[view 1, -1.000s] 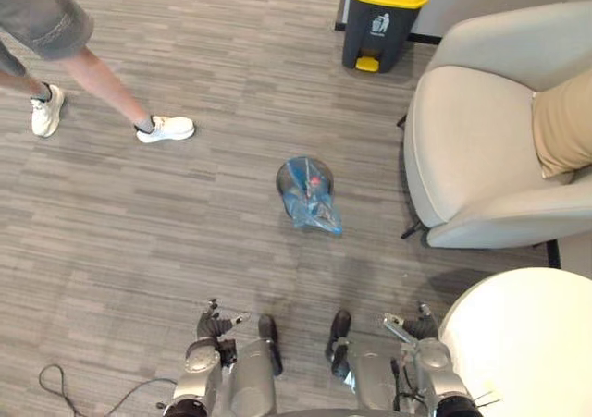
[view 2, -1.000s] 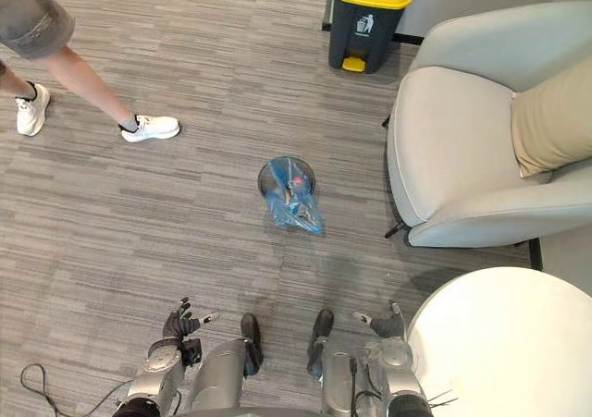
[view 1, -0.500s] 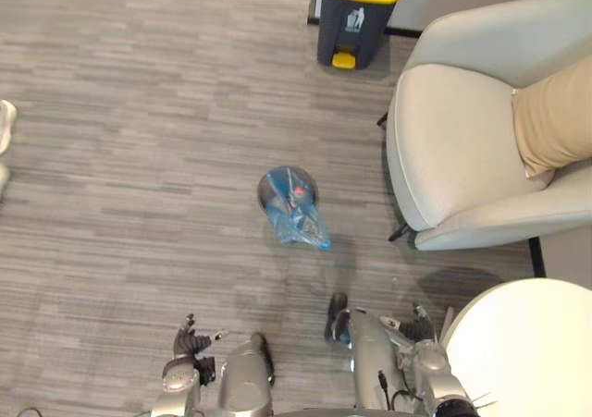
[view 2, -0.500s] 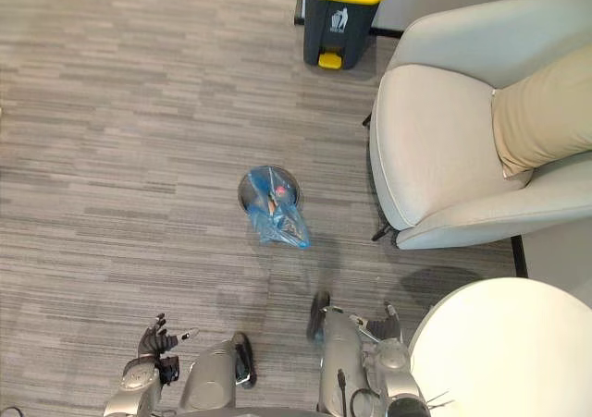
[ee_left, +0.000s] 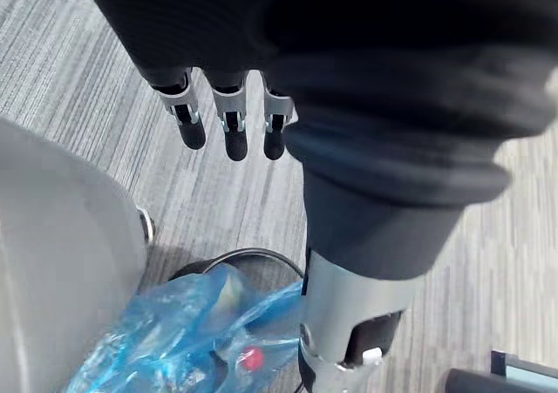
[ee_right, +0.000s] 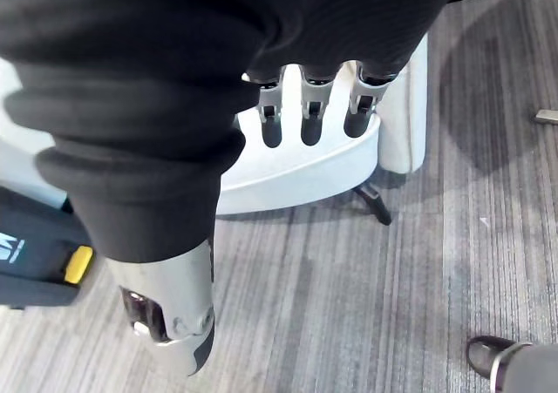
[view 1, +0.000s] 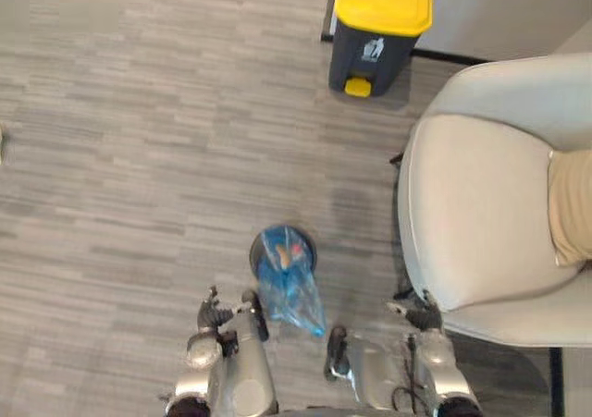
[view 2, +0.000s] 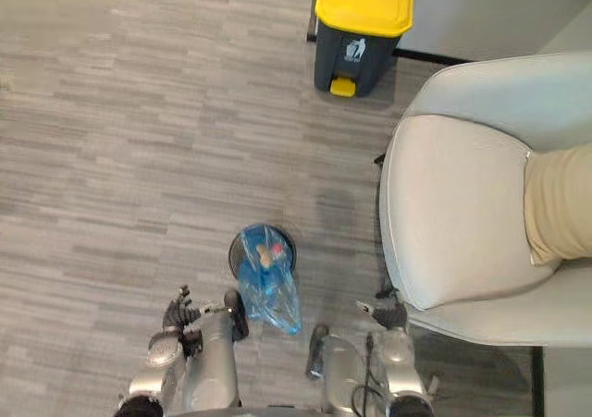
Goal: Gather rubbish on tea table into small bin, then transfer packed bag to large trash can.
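The small round bin stands on the carpet just ahead of me, lined with a blue plastic bag that holds rubbish and spills over the rim toward me. In the left wrist view the blue bag and the bin's rim lie right below my left hand. That left hand hangs open just left of the bag, apart from it. At the bag's right, my right hand is open and empty near the armchair. The large dark trash can with a yellow lid stands farther ahead.
A light grey armchair with a tan cushion fills the right side, close to my right hand. Its base and the trash can's yellow pedal appear past the right hand's fingers. Grey carpet stretches to the left.
The camera has moved forward: the bin and bag now sit close in front, the trash can looks nearer, and the white table and the person's shoes have left the picture. Both hands stay open.
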